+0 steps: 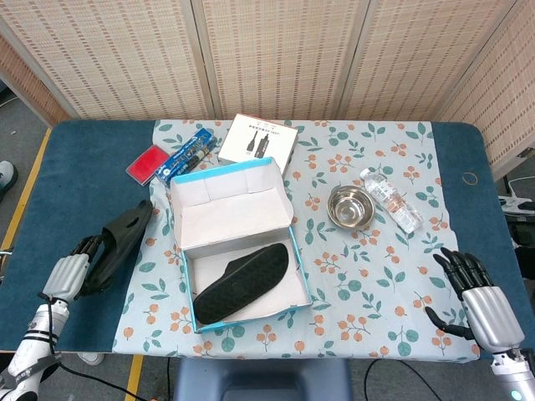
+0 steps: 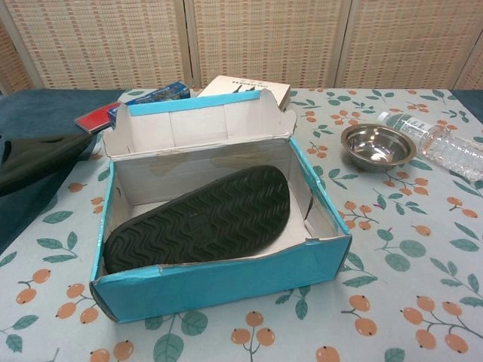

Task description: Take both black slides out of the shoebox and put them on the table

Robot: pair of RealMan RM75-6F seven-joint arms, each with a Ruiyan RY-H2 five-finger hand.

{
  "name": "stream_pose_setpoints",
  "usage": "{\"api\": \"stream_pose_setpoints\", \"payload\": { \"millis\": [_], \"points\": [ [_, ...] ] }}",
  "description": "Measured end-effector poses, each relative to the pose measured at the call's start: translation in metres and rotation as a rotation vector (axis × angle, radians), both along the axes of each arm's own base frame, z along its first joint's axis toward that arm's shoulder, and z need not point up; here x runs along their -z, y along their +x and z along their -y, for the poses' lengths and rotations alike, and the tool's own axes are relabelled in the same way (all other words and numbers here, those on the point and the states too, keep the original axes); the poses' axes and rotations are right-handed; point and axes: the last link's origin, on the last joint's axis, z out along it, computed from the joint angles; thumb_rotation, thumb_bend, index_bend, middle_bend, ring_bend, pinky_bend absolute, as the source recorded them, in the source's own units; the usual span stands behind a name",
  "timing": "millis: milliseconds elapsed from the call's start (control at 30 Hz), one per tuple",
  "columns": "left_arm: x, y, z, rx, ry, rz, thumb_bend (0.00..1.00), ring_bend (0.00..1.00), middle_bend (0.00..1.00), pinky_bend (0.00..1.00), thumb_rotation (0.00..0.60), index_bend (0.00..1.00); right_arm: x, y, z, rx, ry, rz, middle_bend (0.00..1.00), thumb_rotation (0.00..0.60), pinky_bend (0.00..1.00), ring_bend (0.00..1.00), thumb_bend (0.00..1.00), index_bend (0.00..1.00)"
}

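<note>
Leftward, left hand [image 1: 73, 271] grips slide [image 1: 122, 241] beside shoebox [image 1: 294, 257] wall; right hand [image 1: 476, 291] fingers spread near table [image 1: 468, 159] edge.

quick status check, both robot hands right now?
Left robot hand: holding a black slide beside the shoebox.
Right robot hand: open, holding nothing.

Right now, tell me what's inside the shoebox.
One black slide lies sole-up inside the shoebox, its upper hidden beneath. The other slide is outside, held by the left hand.
</note>
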Motion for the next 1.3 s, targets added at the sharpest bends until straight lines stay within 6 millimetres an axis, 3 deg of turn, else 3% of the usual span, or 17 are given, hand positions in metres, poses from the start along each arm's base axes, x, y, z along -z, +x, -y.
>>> {"api": "stream_pose_setpoints", "payload": {
  "millis": [167,367,633,733,1067,1300],
  "points": [
    [0.0,-0.007,-0.002,0.007,0.036,-0.002,0.32,0.0,0.0,0.19,0.6,0.0,-0.001,0.0,0.0,0.0,-0.005,0.001,0.0,0.451,0.0,0.0,0.24,0.0],
    [0.0,0.016,0.016,0.066,-0.03,0.097,0.32,0.0,0.0,0.17,0.599,0.0,0.001,0.0,0.0,0.002,0.008,-0.004,0.0,0.451,0.0,0.0,0.24,0.0],
    [-0.003,0.021,0.029,0.016,-0.096,0.199,0.33,0.0,0.0,0.17,0.599,0.0,0.001,0.001,0.0,-0.002,0.007,0.0,0.0,0.452,0.0,0.0,0.24,0.0],
    [-0.008,0.041,0.034,0.076,-0.102,0.288,0.33,0.0,0.0,0.17,0.599,0.0,0.003,0.002,0.0,-0.006,0.015,-0.002,0.0,0.451,0.0,0.0,0.24,0.0],
    [-0.006,0.142,0.053,0.306,-0.253,0.469,0.33,0.0,0.0,0.18,0.6,0.0,0.004,0.002,-0.001,-0.014,0.03,0.004,0.0,0.45,0.0,0.0,0.24,0.0],
    [0.018,0.169,0.04,0.351,-0.316,0.374,0.33,0.0,0.0,0.18,0.599,0.0,0.0,0.002,-0.002,-0.017,0.021,0.014,0.0,0.45,0.0,0.0,0.24,0.0]
  ]
}}
